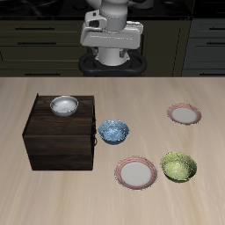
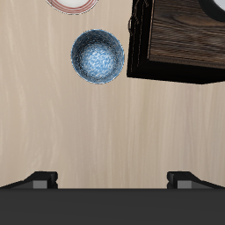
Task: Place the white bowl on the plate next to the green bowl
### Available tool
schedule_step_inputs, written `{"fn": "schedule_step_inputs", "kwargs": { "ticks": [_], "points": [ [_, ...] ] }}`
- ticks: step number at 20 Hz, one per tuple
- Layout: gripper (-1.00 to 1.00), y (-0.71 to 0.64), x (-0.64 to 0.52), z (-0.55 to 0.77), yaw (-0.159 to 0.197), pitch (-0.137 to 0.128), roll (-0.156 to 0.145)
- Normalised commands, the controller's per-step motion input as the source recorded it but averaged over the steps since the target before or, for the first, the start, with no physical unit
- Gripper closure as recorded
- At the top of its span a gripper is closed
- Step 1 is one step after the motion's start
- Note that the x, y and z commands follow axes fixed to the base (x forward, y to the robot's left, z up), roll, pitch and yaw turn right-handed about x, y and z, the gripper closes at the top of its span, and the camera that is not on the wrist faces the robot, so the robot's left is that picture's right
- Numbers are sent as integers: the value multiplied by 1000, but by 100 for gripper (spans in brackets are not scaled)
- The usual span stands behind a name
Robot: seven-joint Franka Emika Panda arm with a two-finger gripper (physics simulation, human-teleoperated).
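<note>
No readable text, labels, brands, nos. or signs anywhere in either view. Nothing printed on the white bowl (image 1: 63,105), the plate (image 1: 136,172), the green bowl (image 1: 178,166) or the dark wooden box (image 1: 60,139). The blue-patterned bowl (image 1: 113,132) has only a mottled pattern, no letters. The robot's white casing, top centre of the exterior frame, shows no marking that can be made out at this res.
</note>
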Motion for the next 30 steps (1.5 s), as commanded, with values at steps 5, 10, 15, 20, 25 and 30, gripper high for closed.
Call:
{"fn": "schedule_step_inputs", "kwargs": {
  "ticks": [5, 10, 15, 20, 25, 30],
  "points": [
    [-100, -199, 247, 16, -13, 26, -20],
    [-100, -237, 257, 91, -12, -6, -9],
    [-100, -218, 277, 67, -16, 8, 14],
    [-100, -322, 287, 153, -56, 8, 19],
    [-100, -355, 327, 115, 2, 14, -9],
    [-100, -256, 233, 175, 13, -15, 14]
  ]
}}
